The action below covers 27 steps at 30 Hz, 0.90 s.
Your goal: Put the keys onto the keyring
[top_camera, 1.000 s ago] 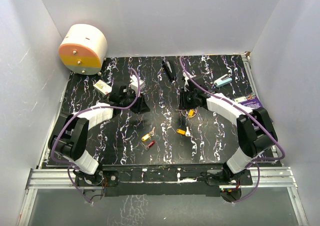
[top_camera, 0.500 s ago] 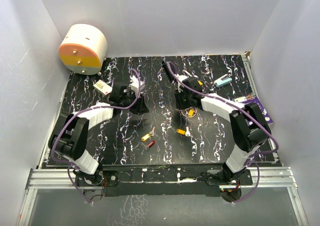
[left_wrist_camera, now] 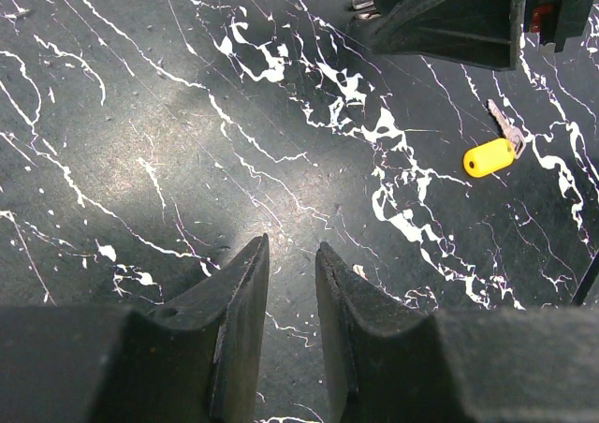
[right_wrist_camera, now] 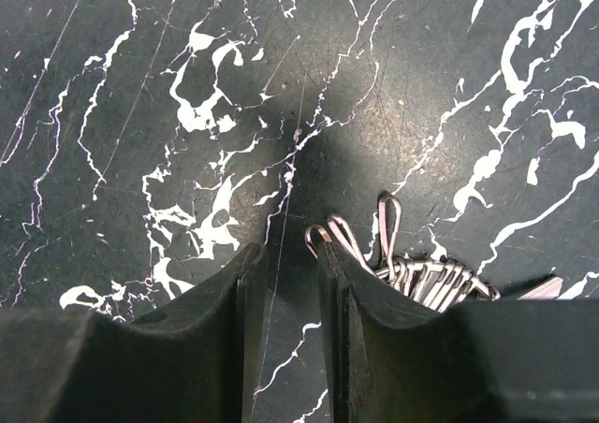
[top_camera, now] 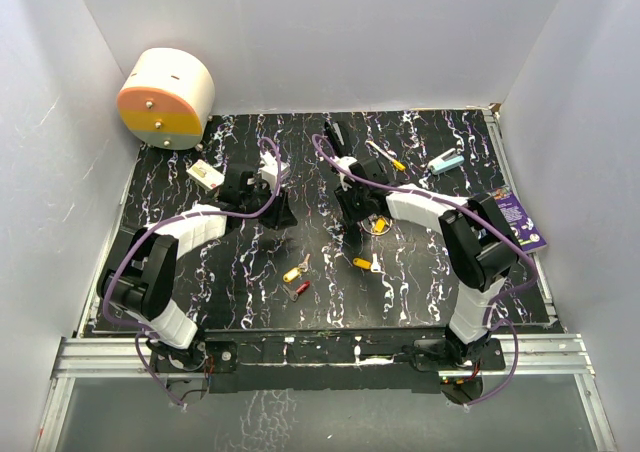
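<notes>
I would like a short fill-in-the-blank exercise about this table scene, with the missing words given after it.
1. The key in the left wrist view has a ____ plastic head.
2. The bunch of metal loops lies beside the ____ gripper.
3. The left gripper holds ____.

Missing words: yellow; right; nothing

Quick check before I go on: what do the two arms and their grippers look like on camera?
Both arms have black joints and bases with white link covers. A purple cable loops along the left arm and the right arm. The left gripper and right gripper each have two black, wedge-shaped fingers. No markings are readable.
</notes>
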Each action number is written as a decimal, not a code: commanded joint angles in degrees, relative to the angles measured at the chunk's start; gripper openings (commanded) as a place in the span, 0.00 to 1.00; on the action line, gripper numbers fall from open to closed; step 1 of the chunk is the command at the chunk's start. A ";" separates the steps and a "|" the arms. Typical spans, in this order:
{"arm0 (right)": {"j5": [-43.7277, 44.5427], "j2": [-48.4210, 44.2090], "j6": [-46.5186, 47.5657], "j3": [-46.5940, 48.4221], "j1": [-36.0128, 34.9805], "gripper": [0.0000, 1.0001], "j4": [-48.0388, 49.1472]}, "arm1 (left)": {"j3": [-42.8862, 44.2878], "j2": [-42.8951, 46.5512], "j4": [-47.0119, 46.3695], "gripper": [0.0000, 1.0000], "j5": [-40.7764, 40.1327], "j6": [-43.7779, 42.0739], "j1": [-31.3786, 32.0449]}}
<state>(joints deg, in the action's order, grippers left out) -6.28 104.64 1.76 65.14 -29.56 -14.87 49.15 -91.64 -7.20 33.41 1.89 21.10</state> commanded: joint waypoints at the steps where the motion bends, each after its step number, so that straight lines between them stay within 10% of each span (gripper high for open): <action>1: 0.62 0.07 2.22 2.61 -0.12 0.34 2.31 | 1.53 0.07 0.48 0.26 0.42 -0.99 -0.53; 27: 4.81 4.30 4.44 5.95 -0.10 0.28 3.81 | 2.88 -2.75 2.10 0.26 1.82 0.38 -1.59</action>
<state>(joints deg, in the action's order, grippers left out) -2.72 109.25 5.80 68.84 -29.58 -13.61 50.06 -94.52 -5.87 33.56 2.35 20.08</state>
